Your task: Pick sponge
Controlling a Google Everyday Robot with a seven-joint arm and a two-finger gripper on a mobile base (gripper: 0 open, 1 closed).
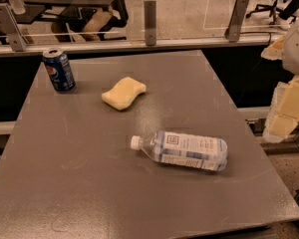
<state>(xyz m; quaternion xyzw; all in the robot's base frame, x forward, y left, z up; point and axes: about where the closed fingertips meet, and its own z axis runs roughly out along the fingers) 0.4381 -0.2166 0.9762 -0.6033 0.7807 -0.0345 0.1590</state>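
Three things lay on the worktop: the sponge far and left of centre, a can to its left, a bottle nearer. The claw hung off the right edge, and I could not tell its spread. It would best pass beyond the bottle and pinch the sponge's waist.

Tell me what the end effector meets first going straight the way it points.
The end effector, at the frame's right beside the table, seems to point down-left: probably the table's right edge first, before the water bottle. Depth unclear.
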